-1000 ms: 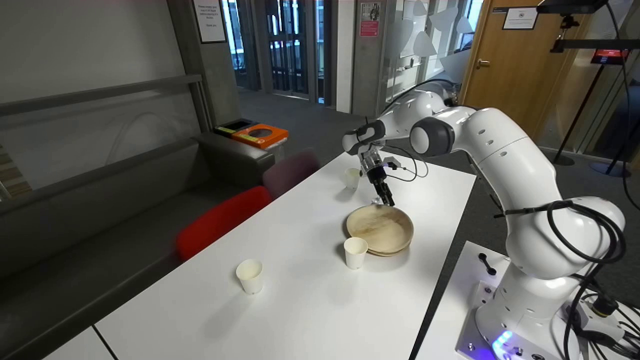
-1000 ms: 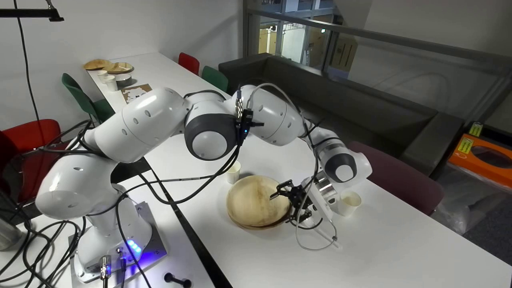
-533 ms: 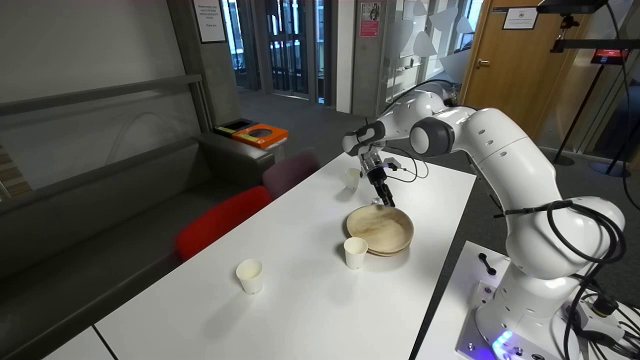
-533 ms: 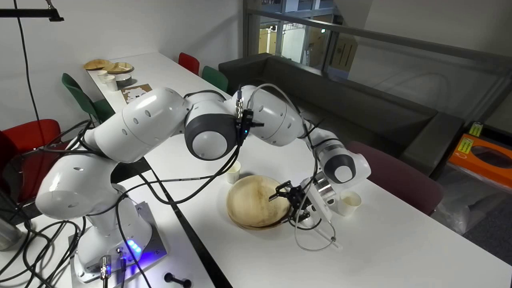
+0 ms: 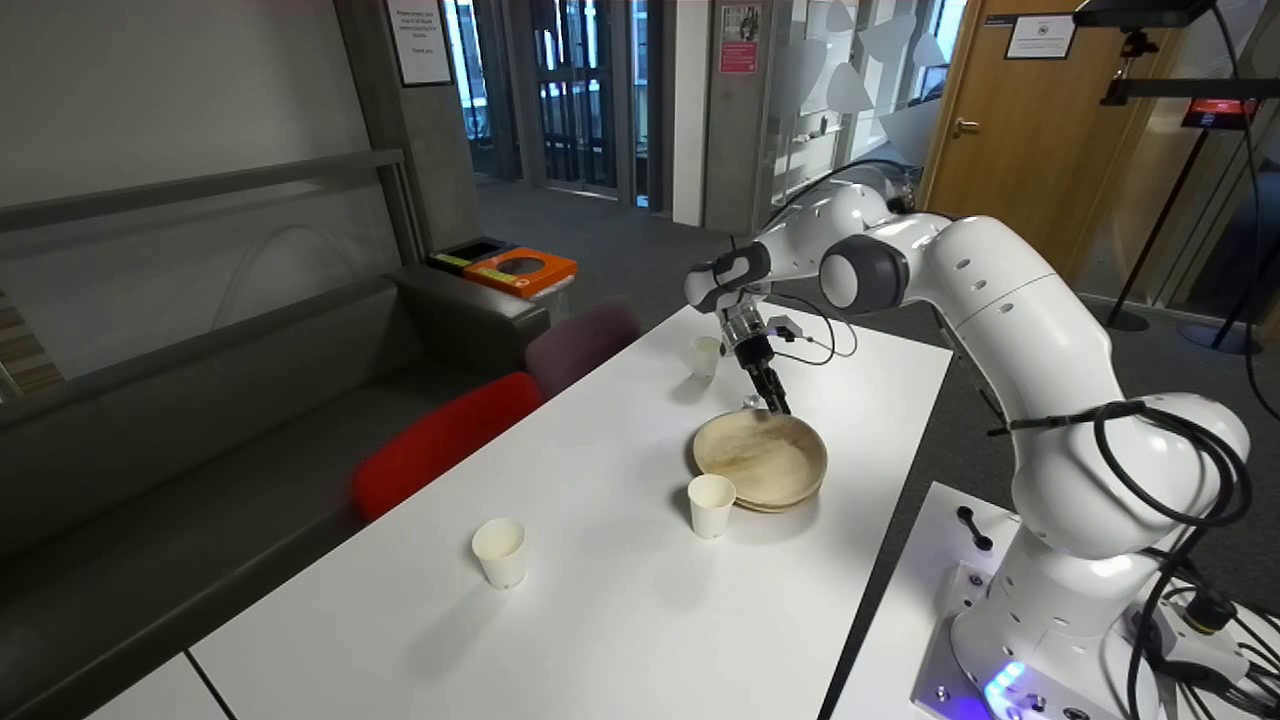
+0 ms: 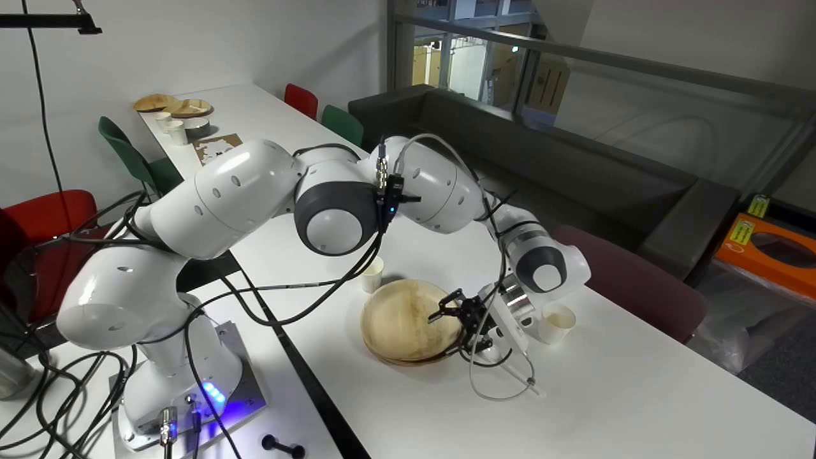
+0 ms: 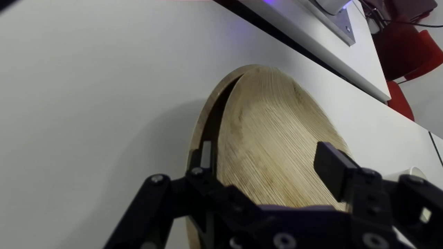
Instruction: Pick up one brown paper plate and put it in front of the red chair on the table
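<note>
The brown paper plate (image 5: pixel 760 455) lies on top of a like tan plate on the white table (image 5: pixel 600 620); it shows in both exterior views (image 6: pixel 405 322). In the wrist view the upper plate (image 7: pixel 273 131) is tilted, with a dark gap between it and the lower plate's rim (image 7: pixel 204 121). My gripper (image 7: pixel 266 160) is open. Its left finger is in that gap, its right finger above the upper plate. In an exterior view the gripper (image 6: pixel 454 331) is at the plates' edge. The red chair (image 5: pixel 445 440) stands at the table's long side.
White cups (image 5: pixel 711 506) stand by the plates, nearer the red chair (image 5: pixel 500 552), and beside the wrist (image 6: pixel 557 323). A maroon chair (image 6: pixel 628 280) and a grey sofa (image 5: pixel 200 420) are along the table. A loose cable (image 6: pixel 503 396) hangs from the gripper.
My gripper has shifted very slightly toward the plates. The plates and cups have not visibly moved.
</note>
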